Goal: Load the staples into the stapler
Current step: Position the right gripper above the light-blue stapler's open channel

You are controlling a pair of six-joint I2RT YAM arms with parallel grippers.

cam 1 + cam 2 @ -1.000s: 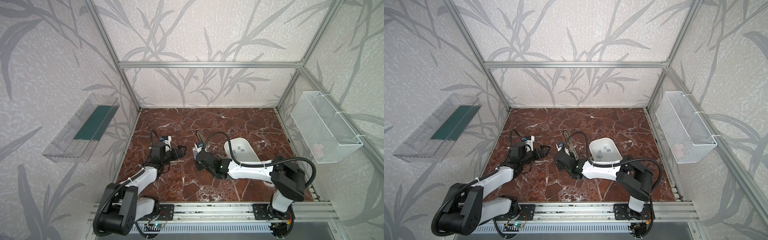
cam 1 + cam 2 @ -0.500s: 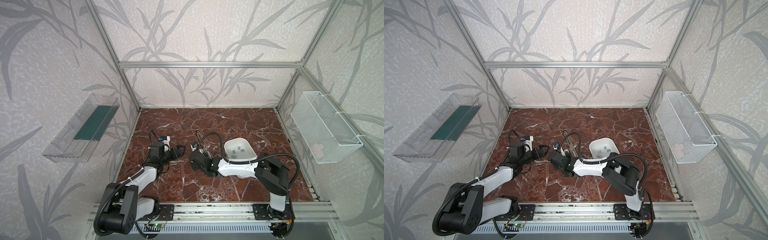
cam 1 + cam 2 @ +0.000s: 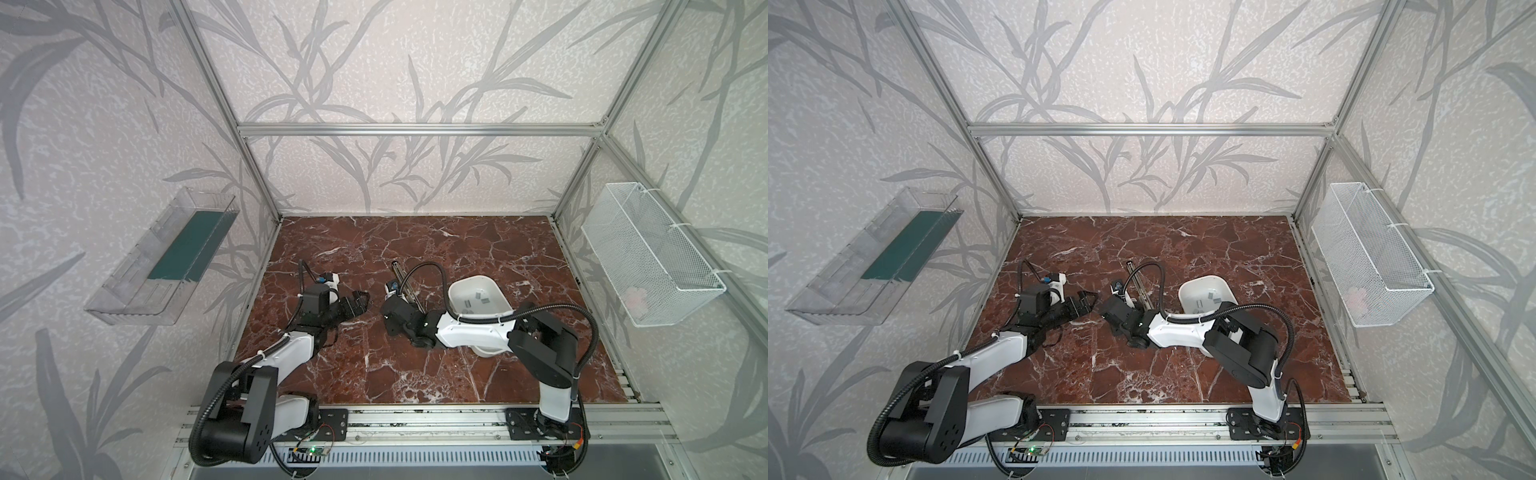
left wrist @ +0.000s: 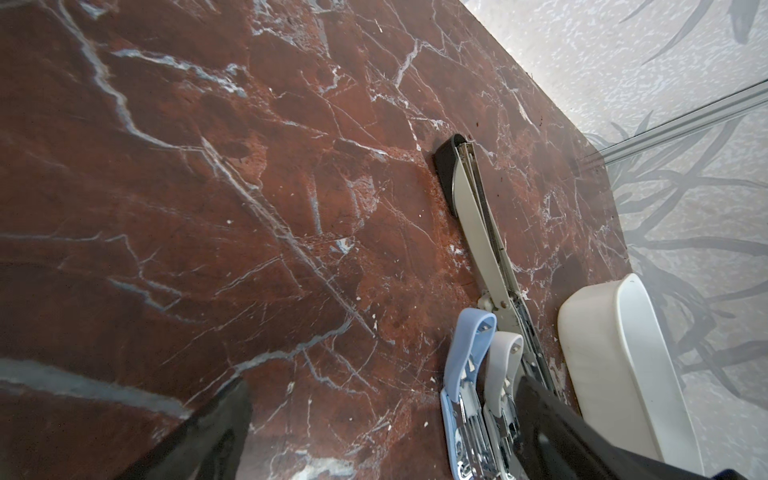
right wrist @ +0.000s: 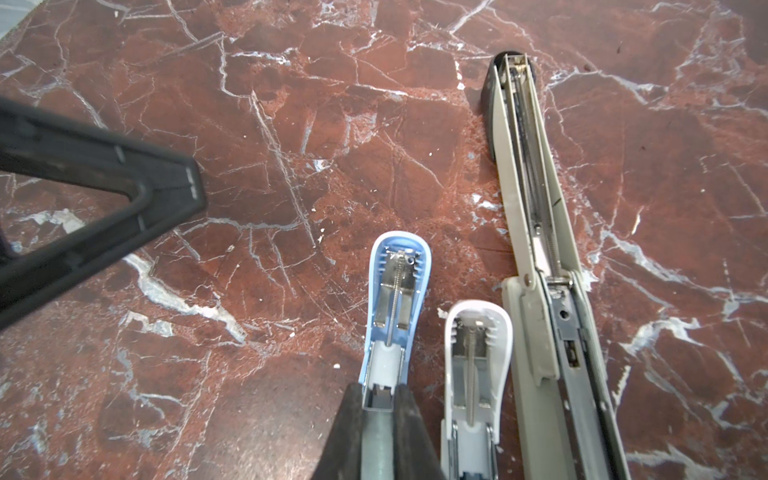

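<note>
Left wall: clear plastic bin [image 3: 124,299] with a dark green sheet [image 3: 187,245] lying in it.

Left gripper [image 3: 360,300] sits low over the red marble tabletop [image 3: 415,374], left of centre. Its fingers are spread wide with nothing held between them on my left wrist feed.

Centre: three staplers lie side by side, all hinged open, with their covers pointing far.
- Blue stapler [image 5: 399,282] is leftmost.
- White stapler [image 5: 478,345] is just right of it, a narrow gap between.
- Long grey stapler [image 5: 536,199] is just right of the white one and reaches farthest.

Right gripper [image 5: 377,390] is over the near end of the blue stapler. Its fingers are pressed almost together on a narrow grey staple strip [image 5: 376,440]. I cannot tell whether the strip is touching the blue stapler's channel.

Right of the staplers: white tub [image 3: 461,291], near the long grey stapler. More staples [image 3: 482,296] lie loose on its floor.

Right wall: white wire basket [image 3: 648,257], something pale pink [image 3: 636,297] inside, too small to identify.
</note>
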